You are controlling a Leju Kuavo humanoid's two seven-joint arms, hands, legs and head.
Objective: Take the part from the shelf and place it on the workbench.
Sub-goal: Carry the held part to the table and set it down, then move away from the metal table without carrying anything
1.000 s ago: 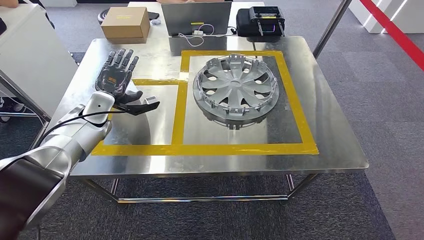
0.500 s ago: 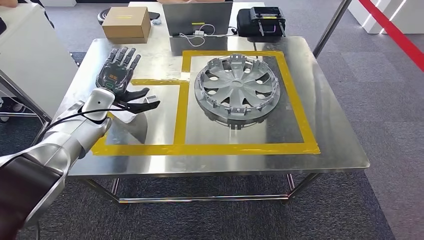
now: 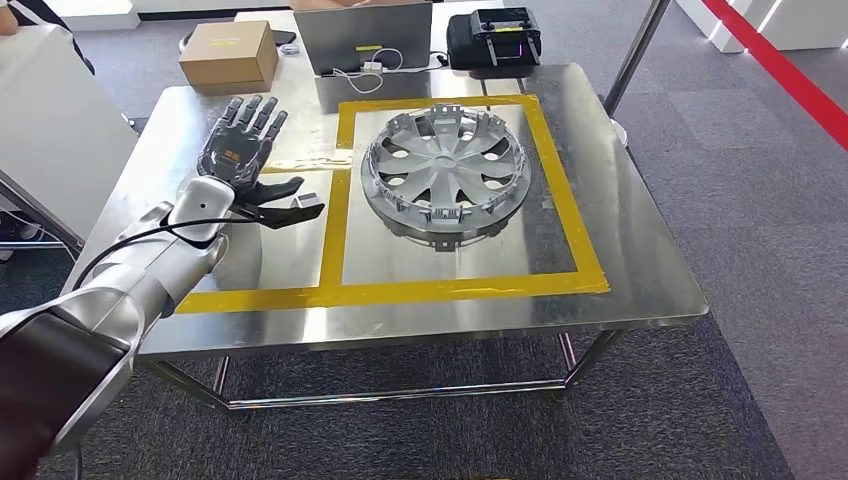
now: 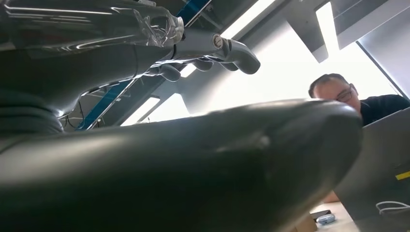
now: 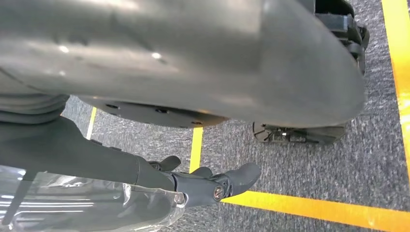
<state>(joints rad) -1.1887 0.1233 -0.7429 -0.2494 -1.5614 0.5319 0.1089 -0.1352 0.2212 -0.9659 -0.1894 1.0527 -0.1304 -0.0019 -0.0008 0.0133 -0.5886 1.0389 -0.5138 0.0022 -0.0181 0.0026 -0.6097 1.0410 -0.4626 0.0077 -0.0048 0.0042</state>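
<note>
The part, a silver hubcap (image 3: 446,172), lies flat on the steel workbench (image 3: 620,230), inside the large square of yellow tape (image 3: 400,293). My left hand (image 3: 240,165) hovers over the bench's left side, palm down, fingers spread and thumb pointing toward the hubcap, holding nothing. It is well apart from the part. In the left wrist view its fingers (image 4: 212,48) stand out against the ceiling lights. My right hand (image 5: 212,186) hangs over grey carpet with yellow floor lines, fingers loosely extended and empty.
Behind the bench stand a cardboard box (image 3: 228,53), a laptop (image 3: 366,36) with white cables and a black case (image 3: 492,38). A white cabinet (image 3: 50,120) is at the left, a slanted pole (image 3: 630,55) at the back right. A person (image 4: 338,92) sits behind the laptop.
The whole picture has shifted left and slightly up, so the camera moved. My left hand stays spread and empty over the same left part of the bench. The hubcap has not moved.
</note>
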